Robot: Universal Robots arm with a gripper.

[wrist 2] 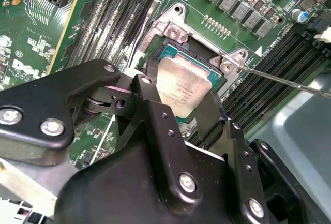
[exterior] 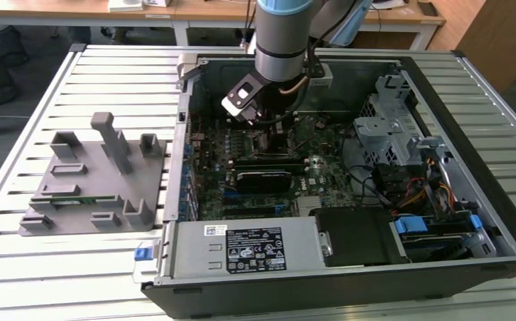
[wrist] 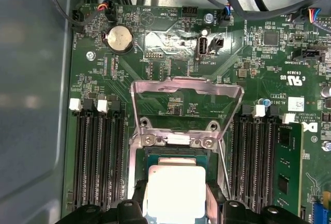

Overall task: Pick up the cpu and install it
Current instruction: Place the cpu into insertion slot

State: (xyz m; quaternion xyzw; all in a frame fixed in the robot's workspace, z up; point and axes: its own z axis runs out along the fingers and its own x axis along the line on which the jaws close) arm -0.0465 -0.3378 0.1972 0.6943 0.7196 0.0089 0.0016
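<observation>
1. Lying flat with its silvery metal top upward, the cpu [wrist 2: 182,81] is over the socket [wrist: 170,154] near the middle of the motherboard [wrist: 248,58]. It is square, so no side is longer, and its edges run parallel to the socket's edges.
2. The metal retention frame [wrist: 186,87] stands hinged up from the socket edge away from the gripper.
3. The gripper [wrist 2: 178,97] body covers the near part of the chip in the second wrist view, and the picture edge cuts it off in the first wrist view. Whether it is fully seated cannot be told. In the exterior view the arm's wrist [exterior: 280,53] stands over the socket area.
4. The two black fingers [wrist 2: 149,93] are closed against opposite edges of the cpu, one on each side, with the chip clamped between them.
5. From the exterior view's left to its right: a gray fixture [exterior: 92,177] with a green memory stick [exterior: 77,198] sits on the slatted table [exterior: 25,267]. Next is the open computer case [exterior: 498,174], with a drive cage [exterior: 387,127] along its right wall.
</observation>
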